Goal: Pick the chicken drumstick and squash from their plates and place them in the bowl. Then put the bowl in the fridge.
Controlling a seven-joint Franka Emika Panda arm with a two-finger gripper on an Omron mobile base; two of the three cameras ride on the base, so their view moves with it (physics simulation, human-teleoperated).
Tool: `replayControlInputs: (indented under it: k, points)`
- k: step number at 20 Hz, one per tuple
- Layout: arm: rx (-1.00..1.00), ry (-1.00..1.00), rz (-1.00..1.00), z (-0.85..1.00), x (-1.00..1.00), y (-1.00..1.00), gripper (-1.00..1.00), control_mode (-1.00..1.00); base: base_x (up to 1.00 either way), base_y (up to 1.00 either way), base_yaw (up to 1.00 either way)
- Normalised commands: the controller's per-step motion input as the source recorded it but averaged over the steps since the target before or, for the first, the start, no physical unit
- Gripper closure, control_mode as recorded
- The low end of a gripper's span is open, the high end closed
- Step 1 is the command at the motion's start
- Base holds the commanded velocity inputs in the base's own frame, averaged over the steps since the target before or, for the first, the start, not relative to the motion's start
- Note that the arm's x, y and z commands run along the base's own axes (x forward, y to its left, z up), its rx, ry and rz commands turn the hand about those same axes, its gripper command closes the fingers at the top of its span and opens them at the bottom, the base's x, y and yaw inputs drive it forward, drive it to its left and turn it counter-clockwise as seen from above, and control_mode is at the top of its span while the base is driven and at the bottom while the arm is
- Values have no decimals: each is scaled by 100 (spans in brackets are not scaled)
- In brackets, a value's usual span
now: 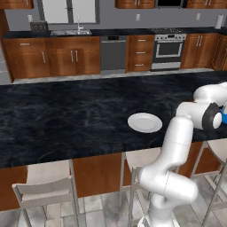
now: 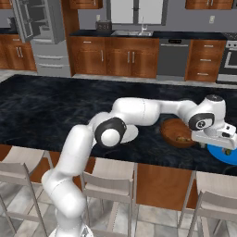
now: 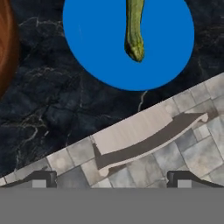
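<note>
My gripper (image 3: 112, 180) is open, with nothing between its fingertips. It hovers over the counter's near edge, just short of the blue plate (image 3: 100, 48). The dark green squash (image 3: 134, 30) lies on that plate, one end pointing toward me. The reddish-brown bowl (image 2: 176, 129) stands on the counter left of the blue plate (image 2: 224, 155), and its rim (image 3: 5, 48) shows at the left of the hand view. A small brown-orange piece in the bowl looks like the chicken drumstick (image 2: 183, 138). The white plate (image 1: 145, 122) is bare. The grey fridge (image 2: 39, 32) stands far left with its door open.
The dark marble island counter (image 1: 66, 115) runs across both base views. Stools (image 1: 46, 181) line its near side, and one seat (image 3: 144, 131) is right below my hand. My own elbow (image 2: 111, 132) hangs over the counter by the white plate. Cabinets, a sink and an oven line the far wall.
</note>
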Motion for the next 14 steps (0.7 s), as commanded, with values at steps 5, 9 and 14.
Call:
replayControlInputs:
  k: [5,9,14]
  points:
    - [-3,-26,0,-10,-7,-16,-100,-100,0,0,0]
    - [0,-11,0,-2,12,-7,-100,-100,0,0,0]
    - [-2,-1,0,-4,23,-7,-100,-100,0,0,0]
